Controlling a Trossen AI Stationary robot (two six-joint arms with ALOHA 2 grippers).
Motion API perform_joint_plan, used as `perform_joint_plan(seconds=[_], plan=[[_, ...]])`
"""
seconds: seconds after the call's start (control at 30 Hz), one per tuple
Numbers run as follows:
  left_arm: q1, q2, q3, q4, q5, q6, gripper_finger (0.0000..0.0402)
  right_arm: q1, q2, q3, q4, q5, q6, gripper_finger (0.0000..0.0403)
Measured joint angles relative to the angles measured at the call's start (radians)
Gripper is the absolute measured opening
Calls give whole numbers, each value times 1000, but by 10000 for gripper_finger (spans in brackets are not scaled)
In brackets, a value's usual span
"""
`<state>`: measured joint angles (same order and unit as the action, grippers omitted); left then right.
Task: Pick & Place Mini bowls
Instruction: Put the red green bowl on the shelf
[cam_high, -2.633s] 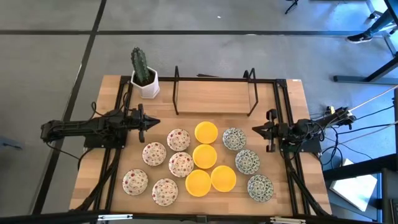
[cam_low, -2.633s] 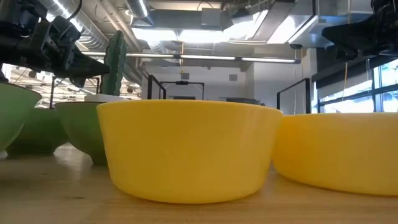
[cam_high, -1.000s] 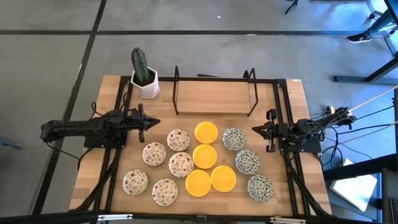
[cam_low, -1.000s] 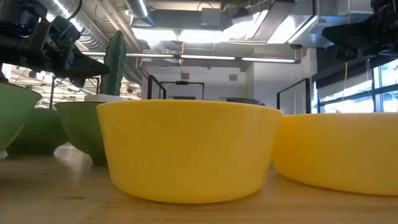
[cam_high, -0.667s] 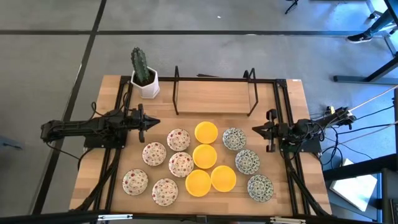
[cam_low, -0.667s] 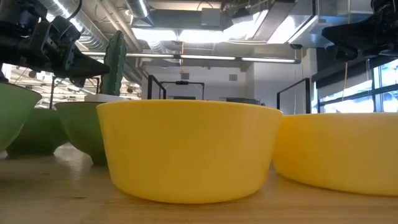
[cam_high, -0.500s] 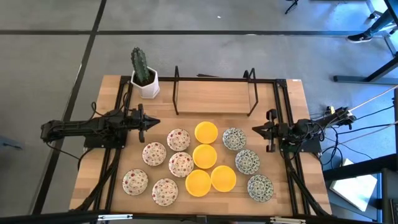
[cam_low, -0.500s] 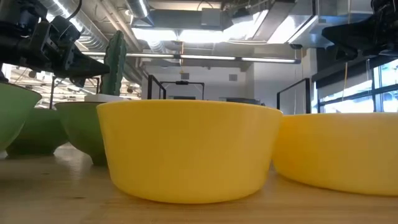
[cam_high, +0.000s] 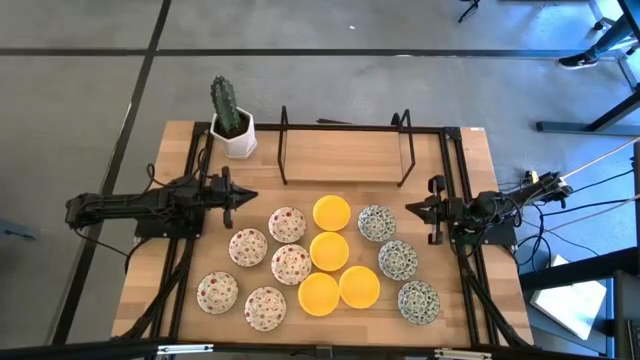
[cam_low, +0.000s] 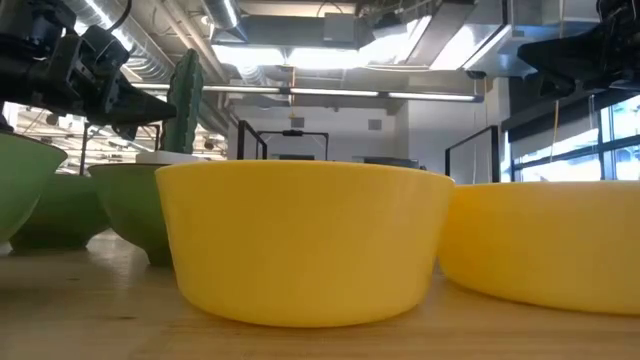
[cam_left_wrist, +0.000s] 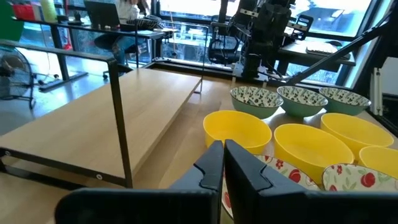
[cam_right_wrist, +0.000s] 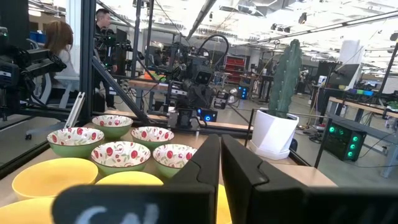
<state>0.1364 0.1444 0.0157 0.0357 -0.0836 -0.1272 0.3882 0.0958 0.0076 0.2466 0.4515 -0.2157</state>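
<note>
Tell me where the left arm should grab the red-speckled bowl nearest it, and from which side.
Grip the red-speckled bowl by its rim, one finger inside and one outside, coming down from above. It sits upright with a thin exposed lip, too shallow for a side hold. Take the edge facing the left gripper, since a yellow bowl and other speckled bowls crowd the remaining sides. The jaws look shut, so probably open them first.

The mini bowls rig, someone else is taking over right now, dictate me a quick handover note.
Left gripper: shut, empty, waiting at the table's left edge.
Right gripper: shut, empty, waiting at the right edge.
Mini bowls: all twelve on the table, grouped by colour: five red-speckled bowls on the left, four yellow bowls in the middle, three green-patterned bowls on the right.
The black wire rack behind them holds nothing.
Done: nothing picked.
Left: every bowl.
</note>
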Motion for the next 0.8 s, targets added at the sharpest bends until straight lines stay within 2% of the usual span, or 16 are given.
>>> perform_joint_plan(seconds=[0.3, 0.53, 0.67, 0.8], plan=[[0, 0, 0, 72, -3, -69, 12, 0, 0, 0, 7, -3, 0, 19], [0, 0, 0, 73, -7, -88, 7, 0, 0, 0, 8, -211, 30, 19], [0, 2, 0, 69, -18, -72, 9, 0, 0, 0, -5, -209, 22, 19], [1, 2, 0, 95, -19, 53, 10, 0, 4, 0, -5, -172, -4, 19]])
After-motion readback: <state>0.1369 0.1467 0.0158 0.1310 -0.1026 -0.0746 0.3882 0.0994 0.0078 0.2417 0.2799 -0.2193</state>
